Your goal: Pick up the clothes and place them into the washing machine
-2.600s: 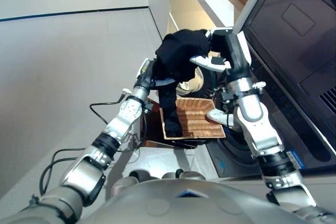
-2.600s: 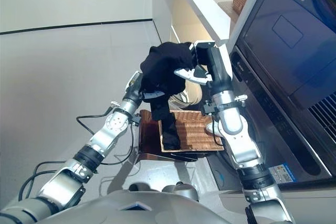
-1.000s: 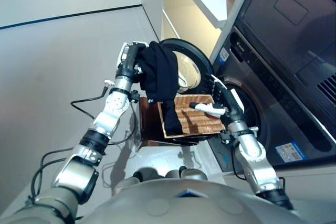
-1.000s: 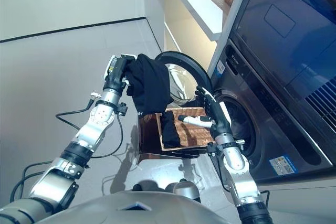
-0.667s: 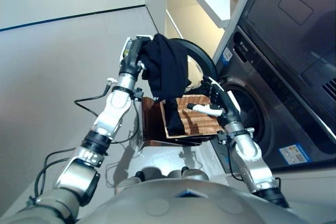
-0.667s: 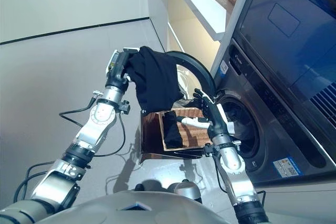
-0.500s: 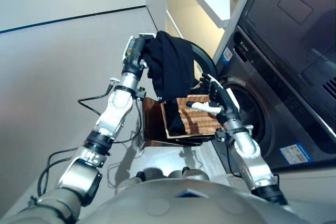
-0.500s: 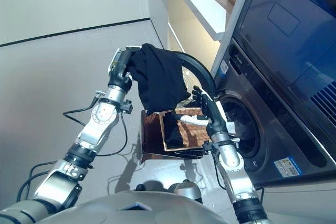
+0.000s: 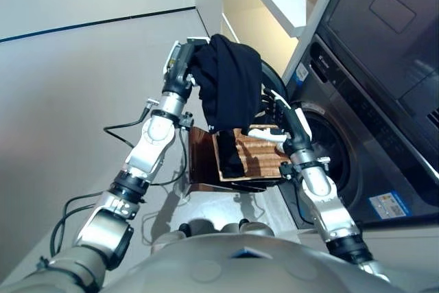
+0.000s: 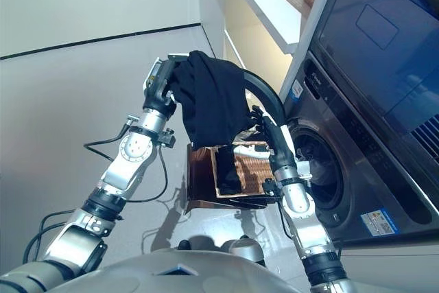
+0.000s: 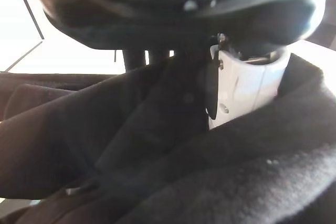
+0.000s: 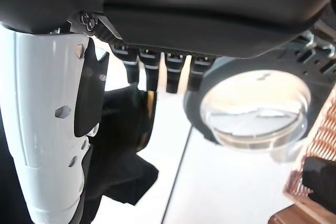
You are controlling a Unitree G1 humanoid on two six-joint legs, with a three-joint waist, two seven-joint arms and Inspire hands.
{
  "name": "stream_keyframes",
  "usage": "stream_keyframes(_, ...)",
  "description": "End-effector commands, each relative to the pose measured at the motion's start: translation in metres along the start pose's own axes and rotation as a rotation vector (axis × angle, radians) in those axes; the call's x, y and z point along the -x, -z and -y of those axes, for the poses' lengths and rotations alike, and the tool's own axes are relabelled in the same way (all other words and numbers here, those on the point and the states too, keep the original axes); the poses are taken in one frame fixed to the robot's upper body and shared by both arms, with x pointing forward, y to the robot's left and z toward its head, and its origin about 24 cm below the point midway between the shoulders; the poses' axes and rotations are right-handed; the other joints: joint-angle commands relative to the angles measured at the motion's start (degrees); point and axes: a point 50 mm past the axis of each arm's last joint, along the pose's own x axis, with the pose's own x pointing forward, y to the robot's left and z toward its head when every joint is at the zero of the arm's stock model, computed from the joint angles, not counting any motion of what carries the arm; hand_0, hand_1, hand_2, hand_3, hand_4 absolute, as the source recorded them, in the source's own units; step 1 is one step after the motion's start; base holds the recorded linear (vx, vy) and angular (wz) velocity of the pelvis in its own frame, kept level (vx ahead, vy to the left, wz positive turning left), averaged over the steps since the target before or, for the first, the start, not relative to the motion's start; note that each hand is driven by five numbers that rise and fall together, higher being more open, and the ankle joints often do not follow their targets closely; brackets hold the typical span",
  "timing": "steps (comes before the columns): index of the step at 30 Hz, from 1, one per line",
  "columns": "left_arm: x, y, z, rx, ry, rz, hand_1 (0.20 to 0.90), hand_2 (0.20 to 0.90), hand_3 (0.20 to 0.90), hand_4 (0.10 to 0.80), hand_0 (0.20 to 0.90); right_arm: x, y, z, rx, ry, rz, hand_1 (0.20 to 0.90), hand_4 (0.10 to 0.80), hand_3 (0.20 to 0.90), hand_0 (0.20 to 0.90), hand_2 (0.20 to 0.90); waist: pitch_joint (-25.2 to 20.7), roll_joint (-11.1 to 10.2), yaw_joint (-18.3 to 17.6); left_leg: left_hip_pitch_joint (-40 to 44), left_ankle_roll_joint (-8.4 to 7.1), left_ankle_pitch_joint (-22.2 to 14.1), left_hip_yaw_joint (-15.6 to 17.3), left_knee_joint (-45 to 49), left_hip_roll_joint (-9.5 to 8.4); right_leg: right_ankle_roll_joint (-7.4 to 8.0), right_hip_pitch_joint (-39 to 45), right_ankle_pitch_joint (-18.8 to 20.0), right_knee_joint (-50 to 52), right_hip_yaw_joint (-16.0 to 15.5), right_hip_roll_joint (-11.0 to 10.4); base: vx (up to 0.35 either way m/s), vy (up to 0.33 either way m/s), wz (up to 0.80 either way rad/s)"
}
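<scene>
Washing machine [image 9: 357, 128]: dark front-loader to the right of both hands; its drum opening sits just past the right hand, below and to the right of the left hand.
Door [image 10: 264, 101]: swung open, round, right behind the hanging cloth and the right hand; its glass pane shows in the right wrist view.
Basket [image 9: 264, 159]: woven, on a low brown stand under both hands; one more dark piece [image 9: 232, 159] lies in it.
Black garment [image 9: 230, 90]: bunched and hanging from the left hand, high above the basket, in front of the door, not yet in the drum.
Left hand [image 9: 180, 66]: raised at the garment's top left edge; the wrist view shows its thumb pressed into the black cloth, clamped on it.
Right hand [image 9: 281, 118]: fingers spread and straight, just to the right of the hanging cloth, holding nothing.
Change: over the last seconds the right hand let go of the garment and dropped toward the drum mouth, while the left arm has lifted the cloth alone.
Meaning: the lift looks done; feeding the cloth into the opening remains, likely guided by the free hand.
</scene>
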Motion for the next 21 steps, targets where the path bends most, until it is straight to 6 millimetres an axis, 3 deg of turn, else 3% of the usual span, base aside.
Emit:
stream_keyframes(1, -0.021, -0.063, 0.012, 0.081, 0.056, 0.304, 0.200, 0.200, 0.200, 0.300, 0.200, -0.026, -0.052, 0.013, 0.065, 0.044, 0.269, 0.900, 0.800, 0.900, 0.900, 0.900, -3.74, 0.91, 1.88, -1.45, -1.19, -2.18, -0.68, 0.72, 0.59, -0.95, -5.09, -5.09, 7.36, -0.82, 0.76, 0.005, -0.003, 0.08)
stream_keyframes(21, -0.019, -0.070, 0.046, 0.293, 0.237, 0.265, 0.200, 0.200, 0.200, 0.300, 0.200, -0.042, -0.062, -0.003, 0.073, -0.003, 0.287, 0.900, 0.800, 0.900, 0.900, 0.900, -3.20, 0.92, 3.24, -1.56, -1.03, -2.13, -1.50, 0.83, 0.68, -1.23, -4.80, -5.44, 7.68, -1.65, 0.94, 0.000, -0.001, 0.02)
